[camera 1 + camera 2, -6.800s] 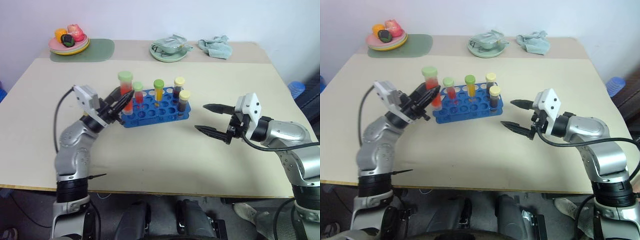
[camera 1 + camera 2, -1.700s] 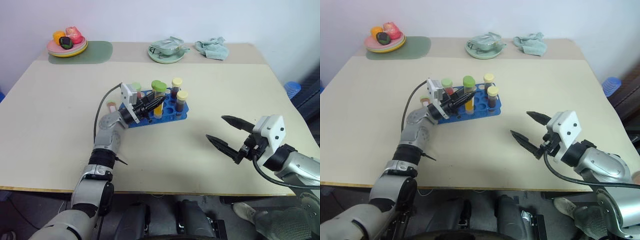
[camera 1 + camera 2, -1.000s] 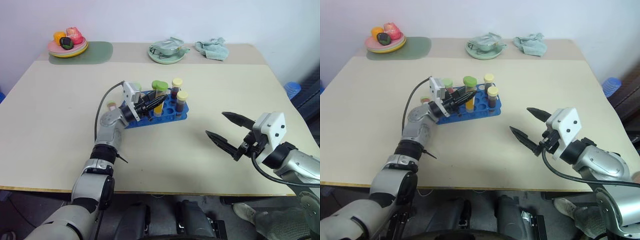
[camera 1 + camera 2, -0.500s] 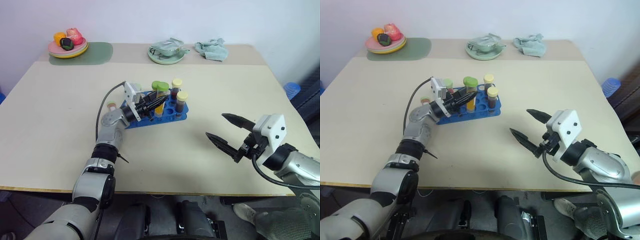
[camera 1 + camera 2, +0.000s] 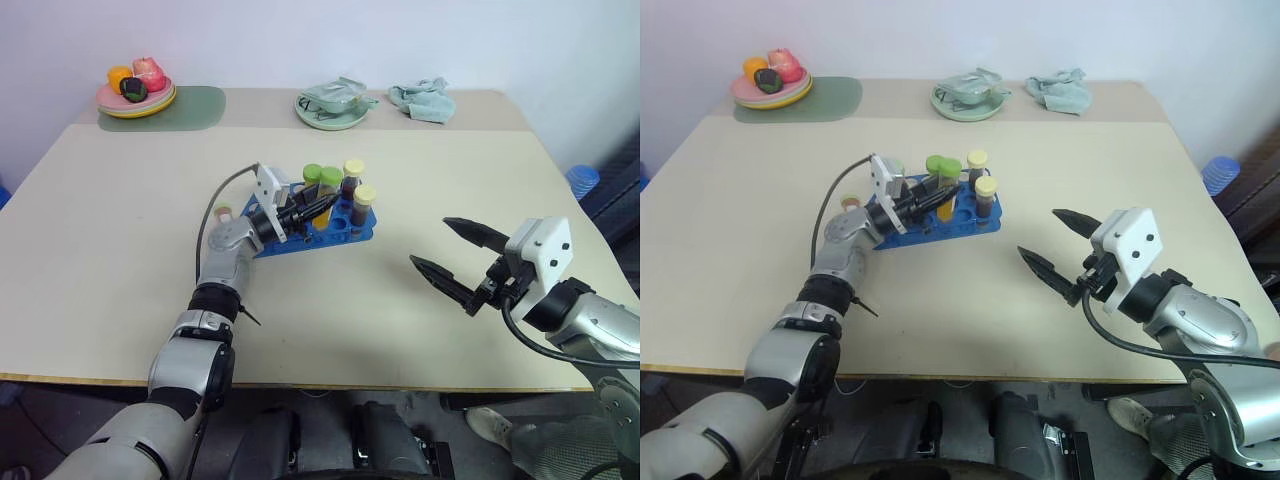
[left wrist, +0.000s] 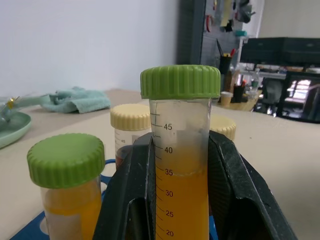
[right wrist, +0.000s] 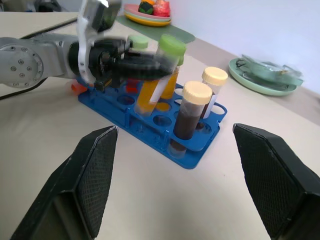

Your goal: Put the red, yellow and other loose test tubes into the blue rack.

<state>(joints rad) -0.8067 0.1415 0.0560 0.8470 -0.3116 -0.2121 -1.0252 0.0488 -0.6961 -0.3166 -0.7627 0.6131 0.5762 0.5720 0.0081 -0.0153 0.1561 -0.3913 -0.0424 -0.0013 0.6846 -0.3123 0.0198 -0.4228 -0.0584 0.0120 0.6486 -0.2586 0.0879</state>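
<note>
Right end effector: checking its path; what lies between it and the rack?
Bare table between right end effector and rack, seen from the head.

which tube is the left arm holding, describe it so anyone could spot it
Find the blue rack mid-table. Over its near side, the left end effector clamps an upright clear tube of yellow-orange liquid, green-capped. Its green-capped neighbour sits lower and ungripped; two others have yellow caps.

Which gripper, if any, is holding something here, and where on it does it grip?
The left gripper is shut on a yellow-orange tube, gripping its clear body below the green cap. The right gripper is open, holding nothing.
</note>
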